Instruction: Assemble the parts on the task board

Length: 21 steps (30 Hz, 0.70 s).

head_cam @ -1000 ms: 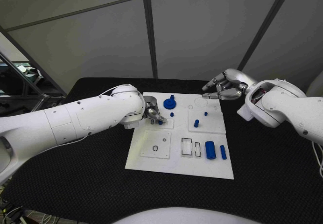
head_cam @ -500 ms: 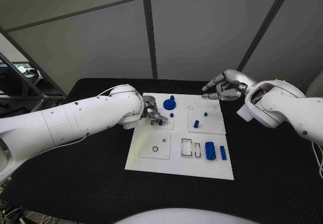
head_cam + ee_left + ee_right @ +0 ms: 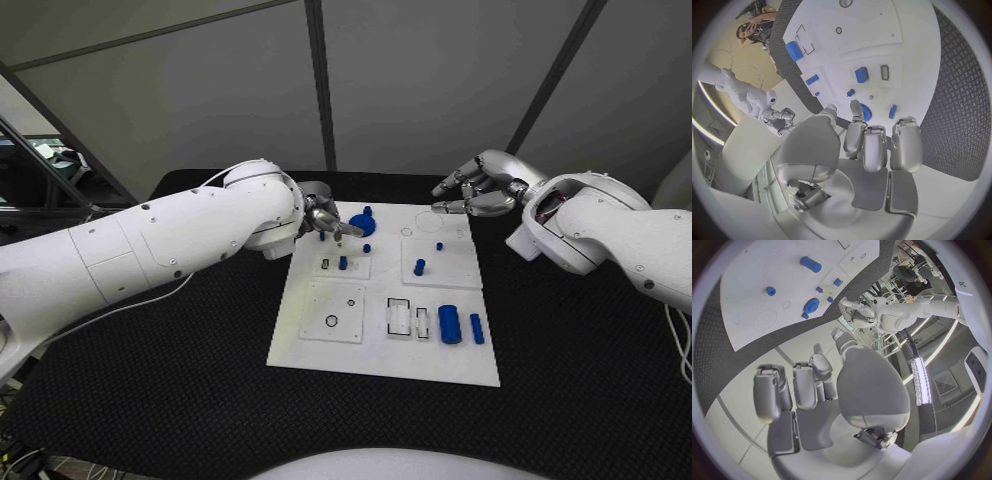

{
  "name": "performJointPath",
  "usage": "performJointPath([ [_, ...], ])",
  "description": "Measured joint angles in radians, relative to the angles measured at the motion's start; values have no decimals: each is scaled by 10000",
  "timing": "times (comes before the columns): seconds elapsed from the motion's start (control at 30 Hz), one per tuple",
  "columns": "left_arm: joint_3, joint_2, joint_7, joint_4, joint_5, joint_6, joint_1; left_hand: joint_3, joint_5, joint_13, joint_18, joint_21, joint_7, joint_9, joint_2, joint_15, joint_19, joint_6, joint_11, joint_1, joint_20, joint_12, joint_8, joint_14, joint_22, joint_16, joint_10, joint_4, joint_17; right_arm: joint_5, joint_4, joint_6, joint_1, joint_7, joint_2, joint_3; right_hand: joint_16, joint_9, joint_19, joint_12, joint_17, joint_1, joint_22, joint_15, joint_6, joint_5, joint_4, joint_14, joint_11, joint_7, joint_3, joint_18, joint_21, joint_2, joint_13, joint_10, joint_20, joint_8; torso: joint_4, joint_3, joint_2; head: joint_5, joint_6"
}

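We see the left hand above the far left part of the task board, fingers side by side and lightly curled, holding nothing. Just beyond their tips sits the round blue part (a small blue peg stands nearer us). The right hand hovers past the board's far edge, fingers loosely curled, empty.
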Motion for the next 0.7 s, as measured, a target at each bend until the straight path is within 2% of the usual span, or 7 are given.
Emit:
performJointPath([
  [0.07,70,1,0,-151,7,78,104,40,6,0,-2,-198,117,-206,78,4,-204,-148,35,357,53,-332,-249,4,-158,-174,22,-40,0,-1,-10,0,0,0,0,0,0,0,0,0,0,0,0,0,0,0,0,0,0,0,0,0,0,0,0,0,0,0,1,0,0,-4,-11],
  [0.17,139,115,3,-719,18,277,388,-25,118,0,-2,-432,289,-781,124,133,-384,-492,186,657,187,-687,-803,-19,-446,-360,-114,-42,0,-2,-23,0,0,-1,1,0,0,0,0,0,0,0,0,0,0,0,0,0,0,0,0,-1,0,0,0,0,0,0,10,5,0,-7,-20],
  [0.23,134,286,23,-1264,20,441,607,-109,118,0,-2,-465,322,-1145,188,175,-403,-524,255,742,205,-792,-1037,25,-503,-368,-111,-44,0,-2,-27,0,0,-2,11,0,0,-1,0,0,0,0,0,0,0,0,0,0,0,0,0,0,0,0,1,0,0,0,12,10,0,3,-21],
  [0.3,45,430,48,-1651,20,572,751,-183,118,1,-2,-526,322,-1402,210,206,-431,-524,256,768,234,-792,-1183,11,-530,-368,-112,-39,0,-2,-32,-1,0,-4,21,-1,0,-1,0,0,0,0,0,0,0,0,0,0,0,0,0,0,0,0,1,0,0,0,11,13,0,27,-4],
  [0.33,-48,548,73,-1929,20,668,816,-183,118,0,-2,-542,322,-1495,172,218,-431,-524,256,808,234,-793,-1224,-1,-533,-368,-112,-38,0,-2,-32,-2,0,-5,27,-1,0,-1,0,0,0,0,0,0,0,0,0,0,0,0,0,0,0,0,1,0,0,0,7,14,0,30,7],
  [0.47,-303,917,146,-2719,23,991,903,-184,117,0,-2,-542,362,-1649,211,218,-431,-555,292,844,234,-792,-1227,-1,-532,-368,-148,-38,0,-3,-28,-2,0,-7,37,-1,0,8,0,0,0,0,0,0,0,0,0,0,0,0,1,0,0,0,1,0,0,0,-12,13,12,35,17],
  [0.7,-509,1379,243,-3609,33,1446,968,-238,117,1,-2,-542,396,-1803,250,218,-425,-520,327,883,240,-793,-1227,-1,-488,-328,-114,-39,0,-3,-15,-5,0,-12,36,-1,0,7,0,0,-14,1,0,0,0,39,-1,0,0,0,1,0,0,0,1,0,0,0,-15,7,37,19,7],
])
